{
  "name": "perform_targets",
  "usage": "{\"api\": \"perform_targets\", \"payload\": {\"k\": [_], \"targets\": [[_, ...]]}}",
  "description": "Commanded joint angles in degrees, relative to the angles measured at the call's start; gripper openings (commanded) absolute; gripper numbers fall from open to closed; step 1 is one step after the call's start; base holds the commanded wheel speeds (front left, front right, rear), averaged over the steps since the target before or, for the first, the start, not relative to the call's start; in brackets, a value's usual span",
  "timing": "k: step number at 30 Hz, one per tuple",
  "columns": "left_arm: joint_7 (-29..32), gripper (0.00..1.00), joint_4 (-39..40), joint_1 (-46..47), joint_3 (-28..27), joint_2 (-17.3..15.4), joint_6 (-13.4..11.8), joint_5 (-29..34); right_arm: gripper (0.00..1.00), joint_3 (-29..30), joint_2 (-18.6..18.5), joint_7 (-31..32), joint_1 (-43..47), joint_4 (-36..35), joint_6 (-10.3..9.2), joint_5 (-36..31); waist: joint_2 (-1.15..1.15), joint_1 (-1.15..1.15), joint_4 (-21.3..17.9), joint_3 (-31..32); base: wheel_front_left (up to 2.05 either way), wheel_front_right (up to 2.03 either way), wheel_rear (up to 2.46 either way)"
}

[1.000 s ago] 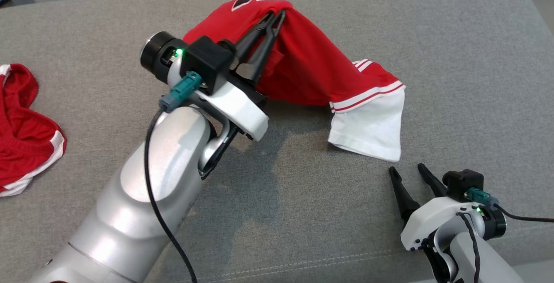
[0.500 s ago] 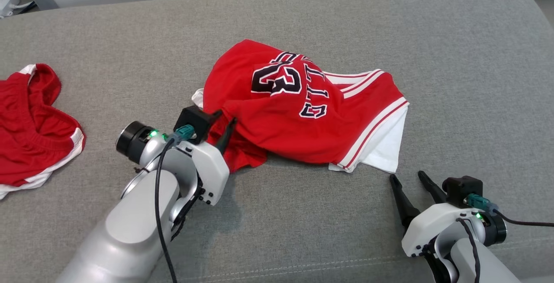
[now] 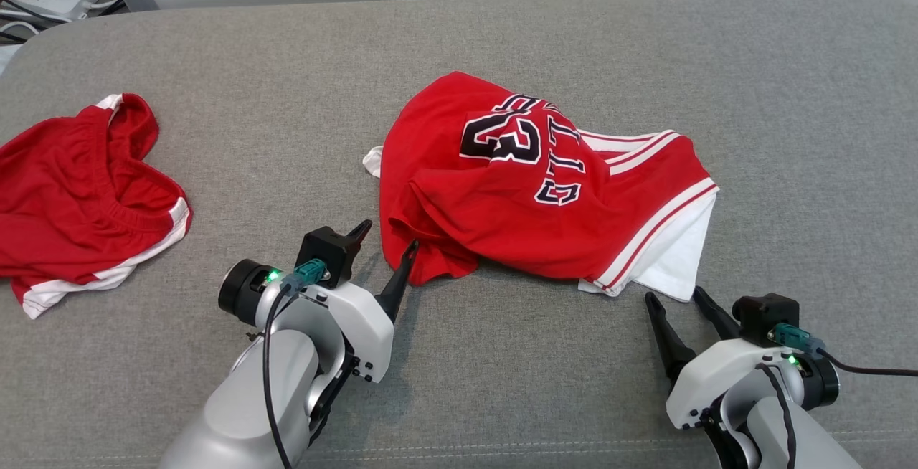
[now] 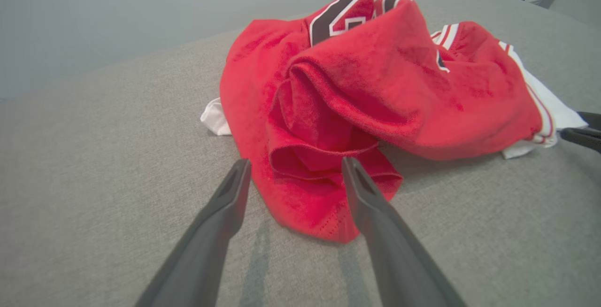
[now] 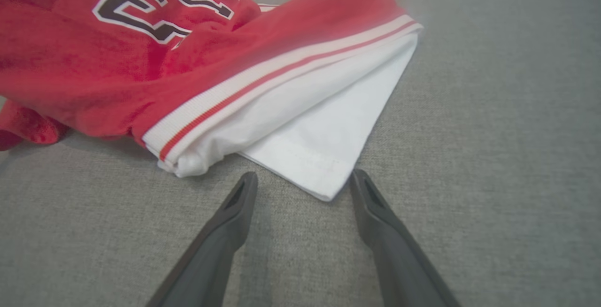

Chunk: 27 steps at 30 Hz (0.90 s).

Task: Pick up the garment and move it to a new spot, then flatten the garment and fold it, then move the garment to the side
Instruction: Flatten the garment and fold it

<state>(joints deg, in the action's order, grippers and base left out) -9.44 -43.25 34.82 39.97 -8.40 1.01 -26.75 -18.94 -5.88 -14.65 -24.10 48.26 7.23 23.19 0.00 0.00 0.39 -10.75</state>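
We see the red basketball jersey lying crumpled in a heap at the middle of the grey woven cushion. Its knit looks soft and slightly napped. White ribbed bands with a thin red stripe edge the right side, and a smooth white layer pokes out beneath. Black figures outlined in white read "23", turned sideways from our side. The letters beside them are creased and we cannot read them whole.

The left end effector has its dark tapered fingers spread apart at the jersey's near-left stitched hem, clamping nothing. The right end effector is also spread and empty, just near of the white corner.

A second red garment with white trim lies far left.
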Motion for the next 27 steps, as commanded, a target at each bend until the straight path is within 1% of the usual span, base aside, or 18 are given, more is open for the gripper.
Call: {"api": "perform_targets", "payload": {"k": [1,6,12,17,25,26,27], "targets": [[-1.0,1.0,0.5,1.1,-1.8,-0.7,0.3,-0.8,1.0,-1.3,-0.1,-0.3,0.1,-0.8,0.25,0.3,0.0,0.0,0.1,0.0,0.0,0.0,0.0],[-2.8,1.0,-1.9,2.2,-3.4,0.7,0.2,-2.4,1.0,-2.1,-0.1,-0.3,-0.3,-0.7,0.25,0.4,0.0,0.0,-1.0,-0.1,0.0,0.0,0.0],[-4.0,1.0,-5.4,3.5,-5.1,1.9,1.5,-4.7,1.0,-2.4,-0.4,-0.3,-0.1,-0.4,0.25,0.7,0.0,0.0,-2.8,-0.4,0.0,0.0,0.0],[-3.5,1.0,-9.4,5.4,-5.6,2.9,2.7,-6.6,1.0,-2.6,-0.5,-0.3,-0.5,-0.3,0.25,0.9,0.0,0.0,-3.8,-1.1,0.0,0.0,0.0],[-3.8,1.0,-14.4,7.6,-6.0,3.6,3.5,-7.9,1.0,-2.8,-0.5,-0.3,-0.8,-0.5,0.25,1.2,0.0,0.0,-4.8,-1.2,0.0,0.0,0.0],[-3.7,0.91,-15.1,7.8,-6.1,3.7,3.6,-8.1,1.0,-2.8,-0.5,-0.3,-0.7,-0.6,0.25,1.2,0.0,0.0,-4.9,-1.2,0.0,0.0,0.0],[-3.7,0.71,-15.8,7.9,-6.2,3.7,3.8,-8.4,1.0,-2.8,-0.4,-0.3,-0.6,-0.6,0.25,1.3,0.0,0.0,-4.9,-1.1,0.0,0.0,0.0]]}}
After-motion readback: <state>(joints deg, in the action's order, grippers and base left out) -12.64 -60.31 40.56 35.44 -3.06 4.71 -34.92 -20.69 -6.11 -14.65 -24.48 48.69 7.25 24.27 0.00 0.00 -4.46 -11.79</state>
